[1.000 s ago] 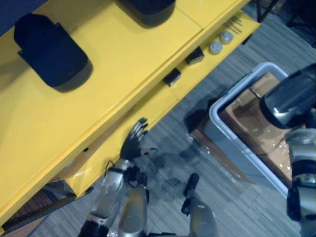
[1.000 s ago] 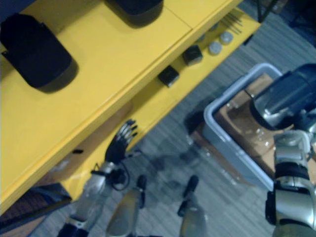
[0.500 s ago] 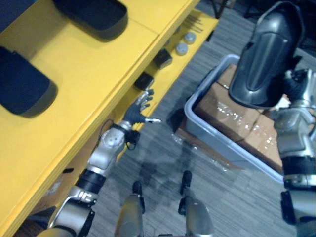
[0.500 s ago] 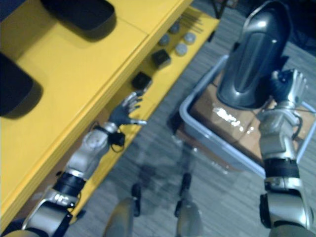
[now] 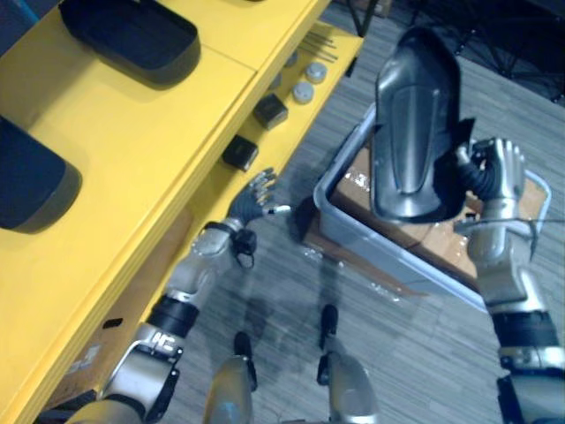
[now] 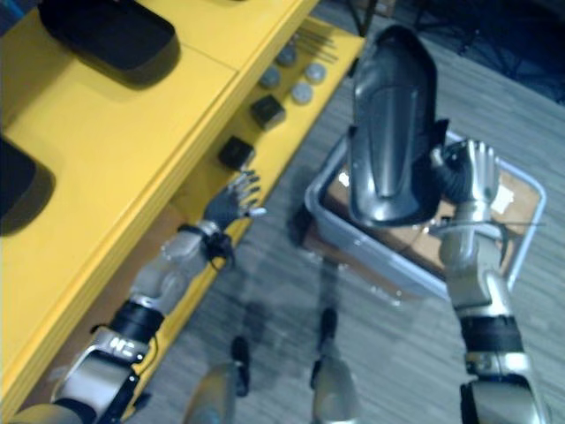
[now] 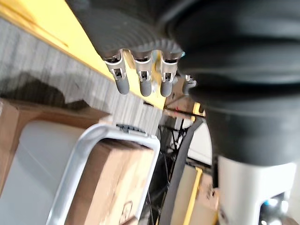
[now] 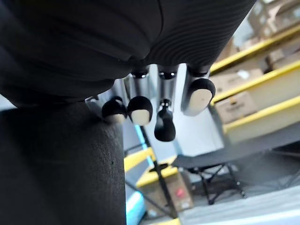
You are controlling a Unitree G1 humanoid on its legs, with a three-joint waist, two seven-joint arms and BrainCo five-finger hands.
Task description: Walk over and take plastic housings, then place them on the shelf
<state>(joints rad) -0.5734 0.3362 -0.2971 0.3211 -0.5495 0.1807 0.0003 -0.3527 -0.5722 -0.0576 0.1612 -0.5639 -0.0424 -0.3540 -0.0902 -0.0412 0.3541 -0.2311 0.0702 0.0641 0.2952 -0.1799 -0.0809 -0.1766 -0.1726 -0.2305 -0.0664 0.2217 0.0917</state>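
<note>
A large dark grey plastic housing (image 5: 413,132) is held upright in the air above the grey bin (image 5: 399,258), to the right of the yellow shelf (image 5: 168,150). My right hand (image 5: 491,171) is curled on its right edge; in the right wrist view its fingers (image 8: 140,110) bend against the housing's dark surface (image 8: 56,164). Two more black housings (image 5: 132,35) (image 5: 26,187) lie on the shelf's top board. My left hand (image 5: 256,200) reaches out beside the lower shelf board, its fingers (image 7: 143,84) straight and holding nothing.
The bin holds cardboard boxes (image 5: 441,243); its rim (image 7: 79,154) appears in the left wrist view. Two small black blocks (image 5: 269,110) (image 5: 240,152) and round metal pieces (image 5: 305,88) sit on the lower shelf board. Striped grey carpet (image 5: 397,353) lies between shelf and bin.
The camera has shifted. My right hand has brought the housing up out of the bin and leftward toward the shelf. The left hand has stayed open by the lower board.
</note>
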